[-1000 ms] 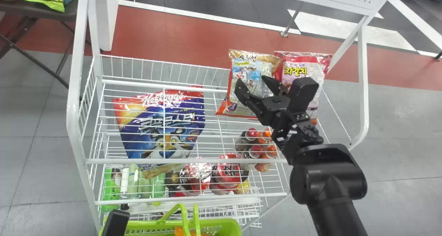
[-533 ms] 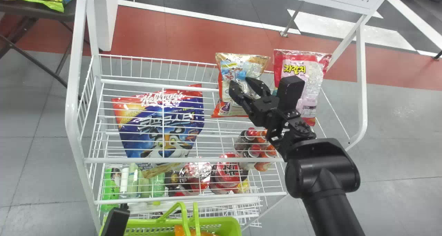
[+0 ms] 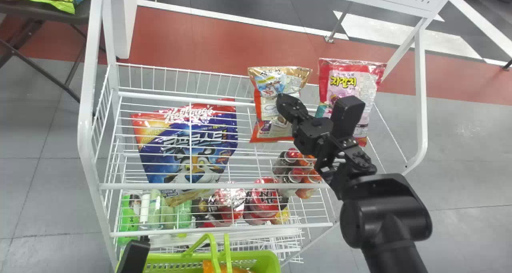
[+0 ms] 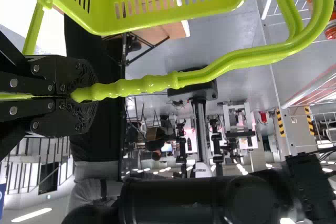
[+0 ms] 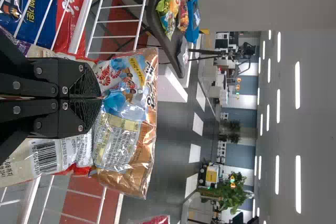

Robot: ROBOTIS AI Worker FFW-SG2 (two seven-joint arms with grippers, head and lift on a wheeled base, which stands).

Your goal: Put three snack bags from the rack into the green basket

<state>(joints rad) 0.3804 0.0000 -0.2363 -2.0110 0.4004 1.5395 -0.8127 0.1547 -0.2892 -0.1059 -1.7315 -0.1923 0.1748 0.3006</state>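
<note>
My right gripper (image 3: 285,104) is shut on the tan-and-orange snack bag (image 3: 269,88), which stands upright at the rack's back right. In the right wrist view the closed fingers of the right gripper (image 5: 100,98) pinch the middle of the tan-and-orange bag (image 5: 122,129). A red-and-pink snack bag (image 3: 347,79) stands apart to its right. My left gripper (image 3: 135,257) is at the bottom left; in the left wrist view the left gripper (image 4: 86,93) is shut on the handle (image 4: 152,83) of the green basket (image 4: 173,17). Something orange lies in the green basket (image 3: 270,259).
A large blue-and-red bag (image 3: 192,145) lies on the left of the white wire rack (image 3: 216,186). Bottles (image 3: 294,173) and round red packs (image 3: 265,199) sit on the level below. A dark table (image 3: 48,9) with snack bags stands at the far left.
The right gripper's fingers have closed on the tan-and-orange bag. That bag has moved left, away from the red-and-pink one, and its top stands slightly lower. The left gripper has stayed put.
</note>
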